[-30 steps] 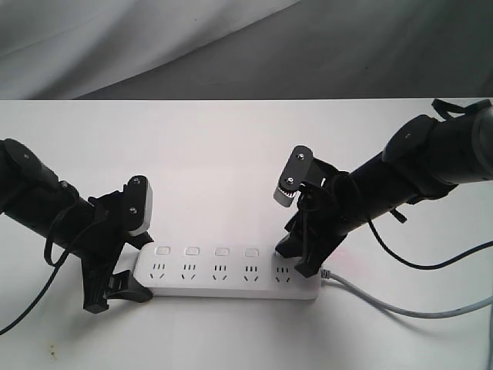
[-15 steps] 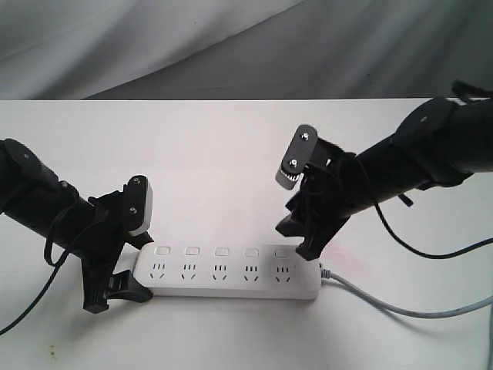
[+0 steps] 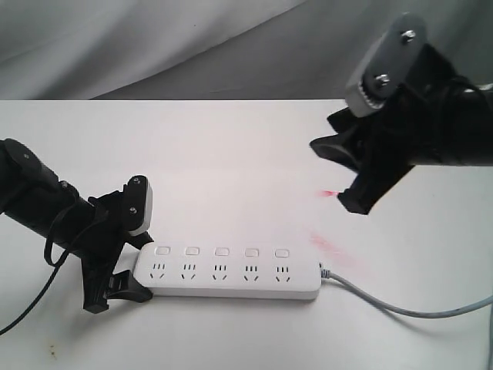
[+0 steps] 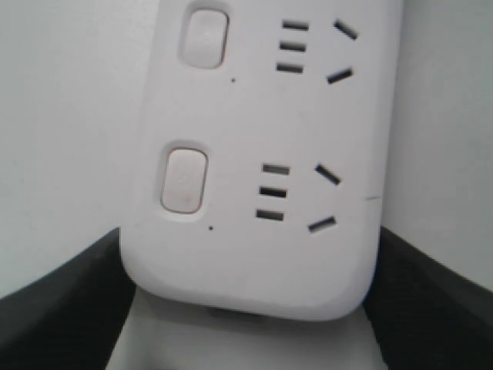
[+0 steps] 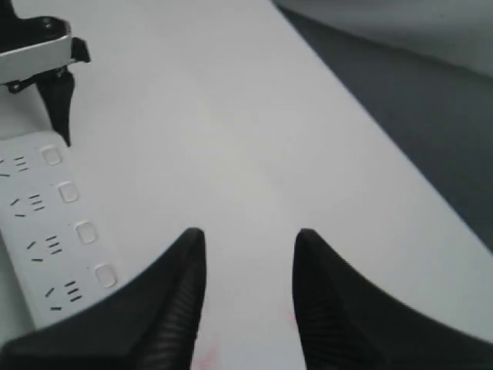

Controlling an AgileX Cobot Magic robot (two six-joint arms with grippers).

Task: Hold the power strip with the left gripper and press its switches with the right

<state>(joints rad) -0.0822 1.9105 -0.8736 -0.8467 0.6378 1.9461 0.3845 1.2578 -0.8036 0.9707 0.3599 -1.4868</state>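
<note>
The power strip (image 3: 231,277) lies flat on the bench (image 3: 231,154), its cordless end clamped by the left gripper (image 3: 127,266), one jaw on each long edge. It looks a light, stiff, smooth plastic bar, likely to skate or pivot under a push, so that grip across the end seems right. The right gripper (image 3: 333,177) hangs well above the strip's cord end, jaws apart and empty.

Flat white power strip (image 3: 231,284), one end clamped in left tool (image 3: 132,266)
</note>
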